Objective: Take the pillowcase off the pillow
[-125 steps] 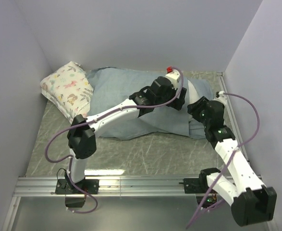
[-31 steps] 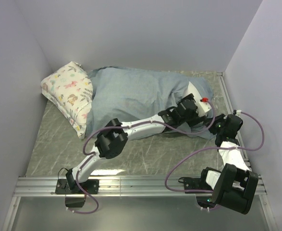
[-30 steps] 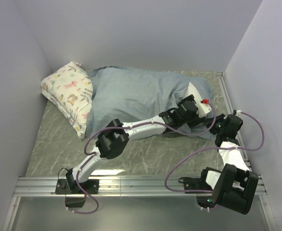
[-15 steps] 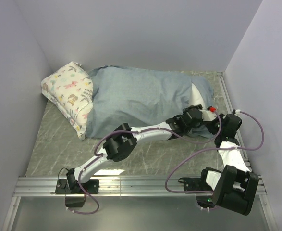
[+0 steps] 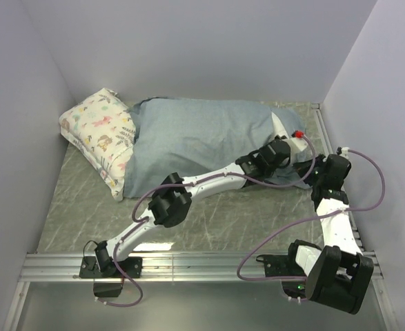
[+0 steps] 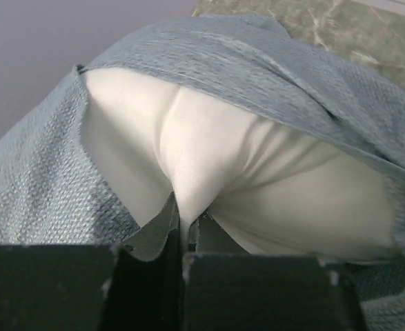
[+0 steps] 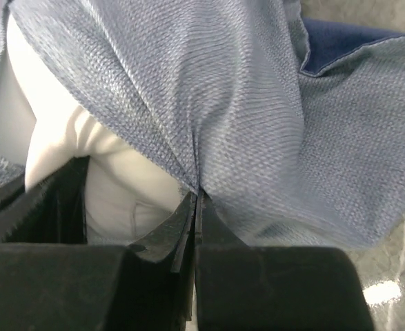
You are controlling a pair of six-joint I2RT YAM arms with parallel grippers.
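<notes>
The floral pillow point(image 5: 99, 134) sits in the far-left corner of the counter point(image 5: 209, 221), touching the pillowcase point(image 5: 195, 141). The case's long axis runs along the far edge, with its mouth toward the right edge. There the white pillow point(image 6: 257, 165) shows. Your left jaws are pinched on a fold of it, and your right jaws are clamped on case cloth just beside. You'll likely need to pull lengthwise, and the right wall point(image 5: 381, 103) looks close.

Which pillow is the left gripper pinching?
The plain white pillow inside the blue pillowcase: the left gripper is shut on its fabric. The floral pillow lies well away.
</notes>
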